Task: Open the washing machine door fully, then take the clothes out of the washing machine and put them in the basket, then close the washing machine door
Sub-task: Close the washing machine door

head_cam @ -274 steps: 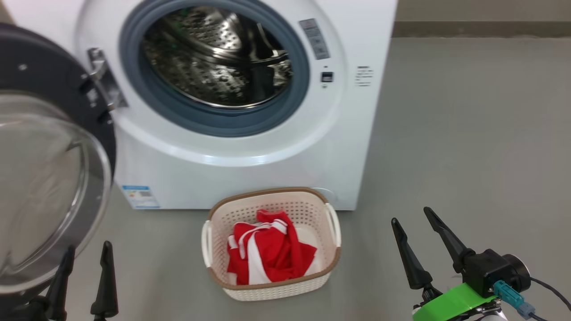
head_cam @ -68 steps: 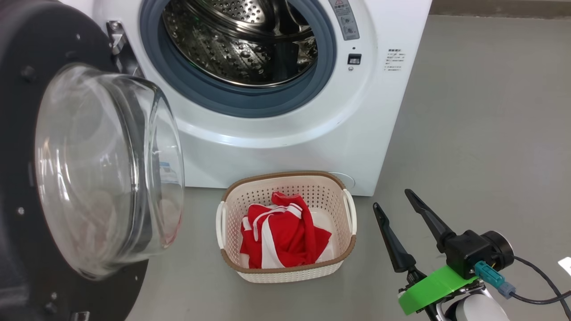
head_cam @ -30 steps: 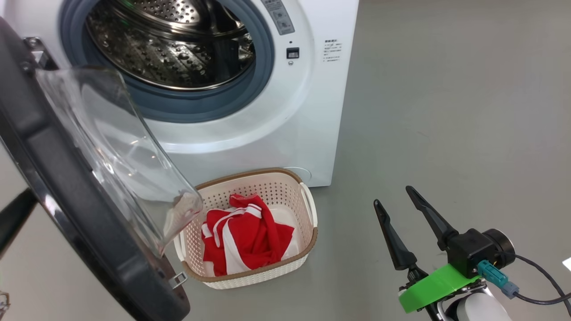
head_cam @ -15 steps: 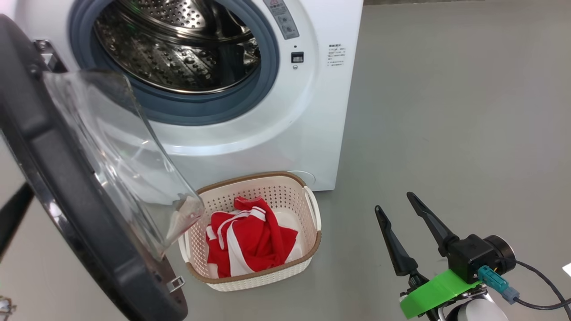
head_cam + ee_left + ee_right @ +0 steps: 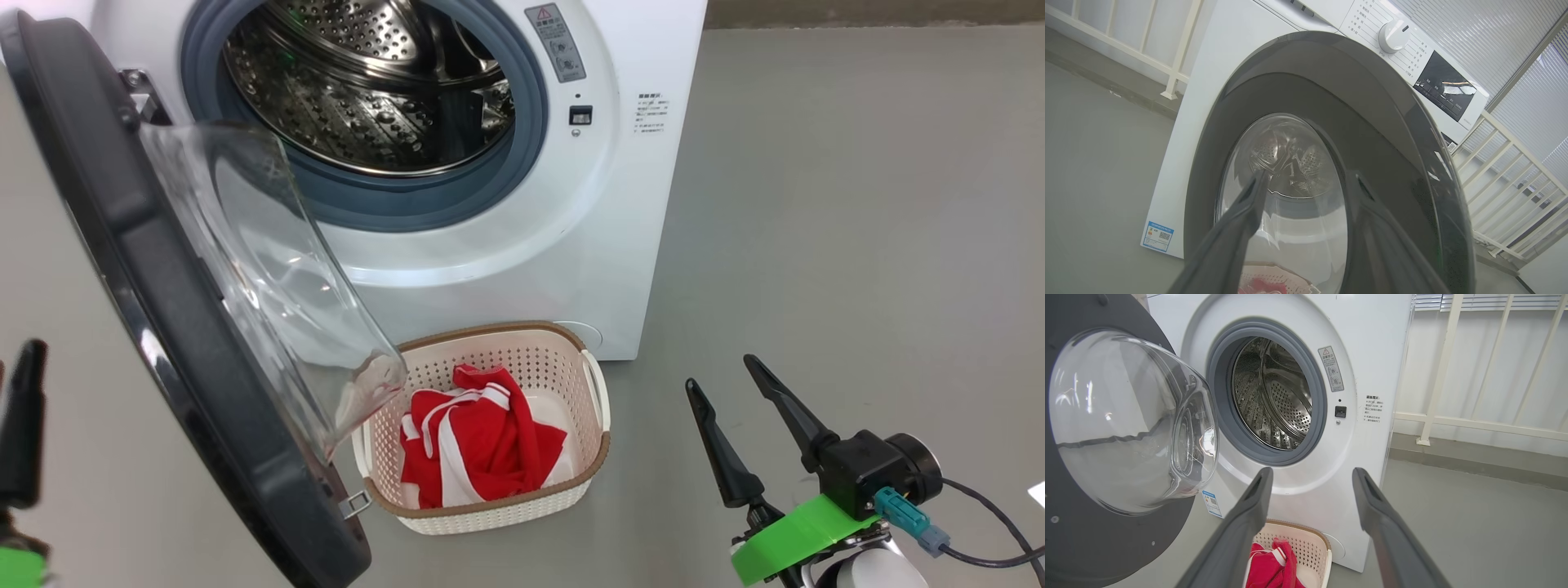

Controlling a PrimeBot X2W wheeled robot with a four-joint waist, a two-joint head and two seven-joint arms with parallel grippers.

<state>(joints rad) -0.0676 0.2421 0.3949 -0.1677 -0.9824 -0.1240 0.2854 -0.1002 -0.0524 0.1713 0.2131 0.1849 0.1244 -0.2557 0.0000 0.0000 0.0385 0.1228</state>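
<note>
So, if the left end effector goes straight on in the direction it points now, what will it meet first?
Probably the washing machine door: in the left wrist view the left end effector points at the outer side of its glass window. The gap is unclear.

A smooth grey floor [image 5: 857, 204] is seen spread out before a white railing [image 5: 1437, 375] — upright bars joined by a low rail. Beneath the railing a darker kerb [image 5: 1478, 457] is laid along the floor's edge; behind the railing, pale slatted blinds [image 5: 1494, 36] are evenly lit.
</note>
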